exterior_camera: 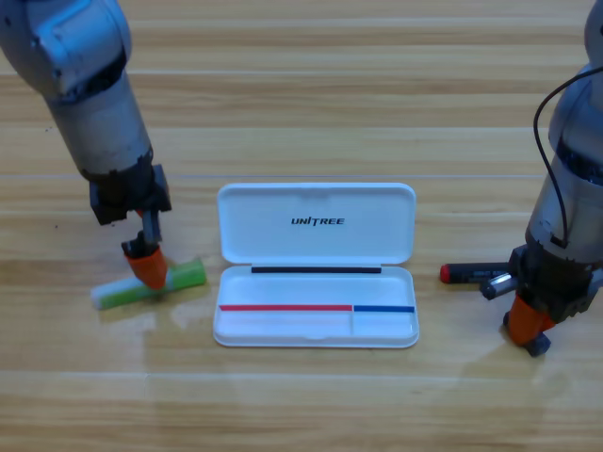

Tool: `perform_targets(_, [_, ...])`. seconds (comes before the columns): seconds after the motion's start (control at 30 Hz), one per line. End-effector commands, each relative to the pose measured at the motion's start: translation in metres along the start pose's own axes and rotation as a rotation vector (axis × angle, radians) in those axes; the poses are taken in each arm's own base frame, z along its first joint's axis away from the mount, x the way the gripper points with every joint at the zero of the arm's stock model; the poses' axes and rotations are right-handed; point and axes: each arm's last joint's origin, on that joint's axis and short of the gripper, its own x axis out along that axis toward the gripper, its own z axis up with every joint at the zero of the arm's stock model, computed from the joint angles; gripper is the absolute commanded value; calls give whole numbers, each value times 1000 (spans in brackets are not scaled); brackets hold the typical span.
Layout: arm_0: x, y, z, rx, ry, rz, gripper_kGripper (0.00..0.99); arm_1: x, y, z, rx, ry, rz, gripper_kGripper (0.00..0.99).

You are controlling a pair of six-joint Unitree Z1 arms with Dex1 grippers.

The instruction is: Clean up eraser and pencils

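The left arm's black gripper with orange jaws (pixel 148 266) points down at the see-through whitish pencil with the bright green end (pixel 151 284). The orange jaws are over the middle of this pencil, which lies flat on the wooden worktop (pixel 301 405). Its white end sticks out to the left of the jaws and its green end sticks out to the right. I cannot tell if the jaws are squeezing the pencil or only touching it.

The right arm's black gripper with orange jaws (pixel 528 323) is low over the worktop too. The black pencil with the red end (pixel 474 273) lies just up and to the left of these jaws, and its far end is hidden behind the gripper. I cannot tell if these jaws are clenched or released.

The open white plastic case with its lid up (pixel 317 273) sits between the two sets of jaws.
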Motion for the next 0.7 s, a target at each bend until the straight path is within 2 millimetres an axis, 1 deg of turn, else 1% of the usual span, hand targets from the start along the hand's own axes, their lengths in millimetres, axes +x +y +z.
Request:
perform_targets(0.03, [28,-11,6,19,37,-51,979,13,10,0,-106,59,26,0])
perform_targets(0.1, [30,-12,4,19,37,-51,976,-9,11,-1,-229,41,32,0])
perform_targets(0.17, [32,-13,2,17,37,-51,973,-37,13,-5,-411,7,28,0])
perform_targets(0.2, [34,-14,1,17,37,-51,971,-50,13,-8,-459,-16,12,0])
perform_targets(0.27, [37,-16,-1,17,35,-49,957,-68,13,-14,-536,-58,1,0])
perform_targets(0.33, [39,-17,-2,17,32,-47,954,-78,17,-19,-660,-76,3,0])
perform_targets(0.4, [42,-18,-3,17,34,-48,943,-82,25,-17,-791,-86,-1,0])
perform_targets(0.5, [43,-19,-5,15,33,-47,916,-79,42,-9,-941,-64,-3,0])
perform_targets(0.6, [46,-19,-5,17,35,-49,868,-72,62,2,-1067,-41,18,0])
perform_targets(0.67, [47,-20,-5,20,38,-52,831,-64,71,12,-1122,-37,27,0])
perform_targets(0.7, [47,-20,-5,22,38,-52,798,-61,76,16,-1145,-38,33,0])
